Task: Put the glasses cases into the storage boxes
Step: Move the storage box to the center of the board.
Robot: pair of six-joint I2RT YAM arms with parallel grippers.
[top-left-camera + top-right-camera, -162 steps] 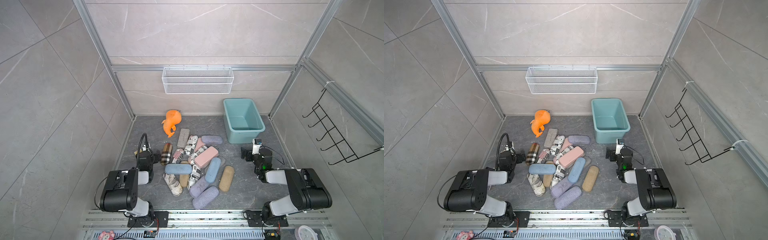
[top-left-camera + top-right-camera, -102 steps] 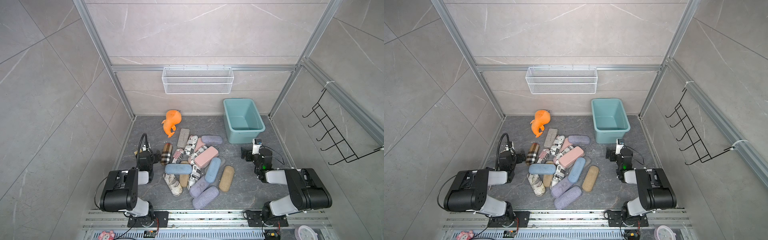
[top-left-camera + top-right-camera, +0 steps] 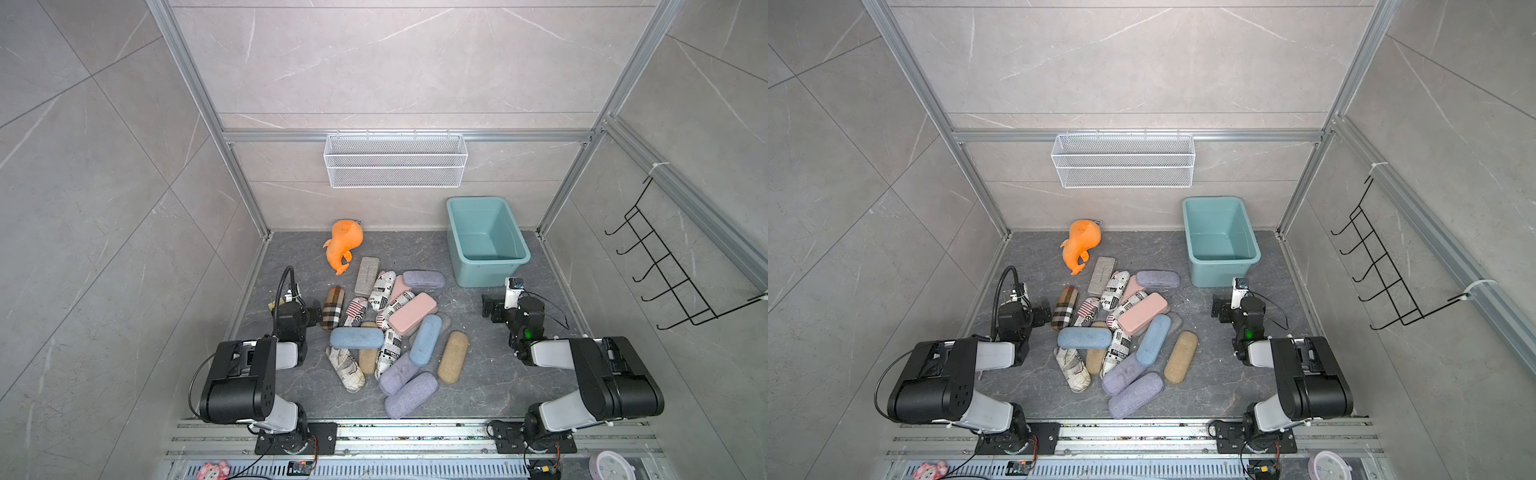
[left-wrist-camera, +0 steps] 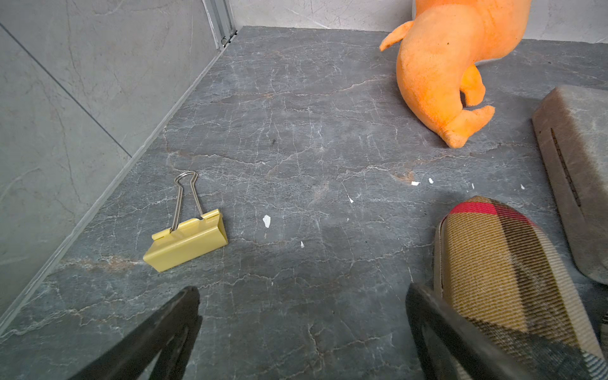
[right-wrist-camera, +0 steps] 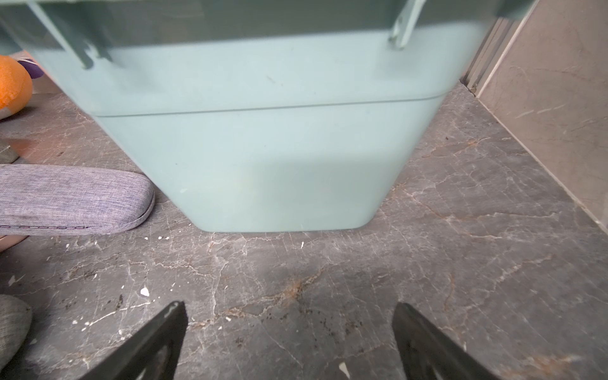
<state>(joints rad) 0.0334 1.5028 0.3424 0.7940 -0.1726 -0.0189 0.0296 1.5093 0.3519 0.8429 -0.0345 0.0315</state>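
Several glasses cases lie heaped mid-floor: a pink one (image 3: 412, 312) on top, blue (image 3: 356, 337), lilac (image 3: 410, 394), tan (image 3: 453, 356) and newspaper-print ones around it. The teal storage box (image 3: 490, 261) stands empty at the back right. My left gripper (image 3: 312, 318) is open low over the floor, and one finger (image 4: 437, 325) lies against the brown plaid case (image 4: 493, 269). My right gripper (image 3: 491, 306) is open and empty in front of the box's near wall (image 5: 263, 148), with a lilac case (image 5: 65, 197) off to one side.
An orange plush toy (image 3: 344, 245) lies behind the heap beside a grey case (image 3: 367, 276). A yellow binder clip (image 4: 187, 240) rests near the left wall. A white wire basket (image 3: 395, 160) hangs on the back wall, a black hook rack (image 3: 665, 270) on the right wall.
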